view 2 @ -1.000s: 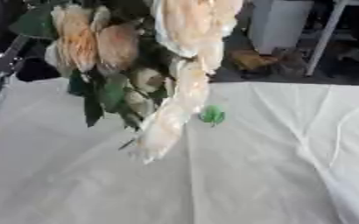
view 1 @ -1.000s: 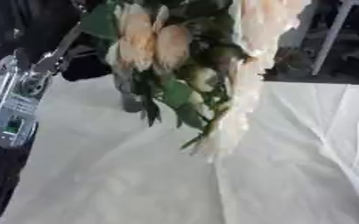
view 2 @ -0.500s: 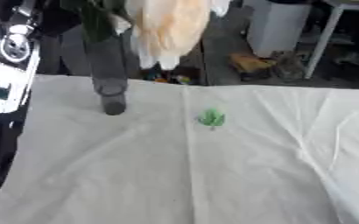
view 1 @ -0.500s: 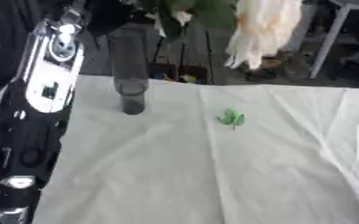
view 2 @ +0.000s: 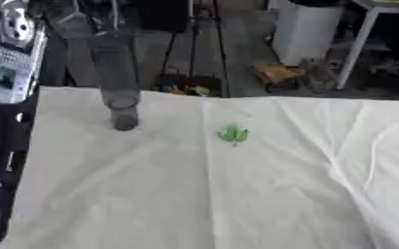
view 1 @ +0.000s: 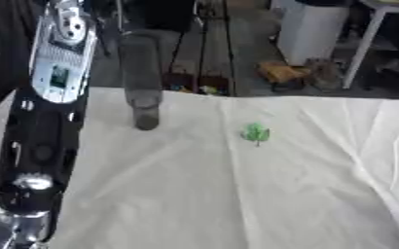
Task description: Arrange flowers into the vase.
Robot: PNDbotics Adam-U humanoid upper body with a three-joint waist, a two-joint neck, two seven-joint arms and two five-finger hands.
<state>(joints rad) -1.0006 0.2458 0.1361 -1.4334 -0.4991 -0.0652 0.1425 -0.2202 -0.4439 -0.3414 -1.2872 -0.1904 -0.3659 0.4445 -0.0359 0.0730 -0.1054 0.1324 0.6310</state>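
Grey vase [view 1: 141, 78] on white cloth [view 1: 237, 194] — green leaf [view 1: 255, 132] apart

A cream-white cloth covers the counter [view 1: 237, 194]. On it lies a small bright green leaf [view 1: 255, 132]. Left of the leaf, a dark grey vase [view 1: 141, 78]; further left, a black-and-silver arm [view 1: 45, 121].

So the table [view 1: 237, 204] has a wrinkly off-white cloth [view 1: 194, 185] over the whole top. Near the far edge, left of middle, there's a dark grey tube-shaped thing [view 1: 141, 78] standing on it. A small green leafy bit [view 1: 255, 133] lies near the far edge too, about mid-table, apart from the tube.
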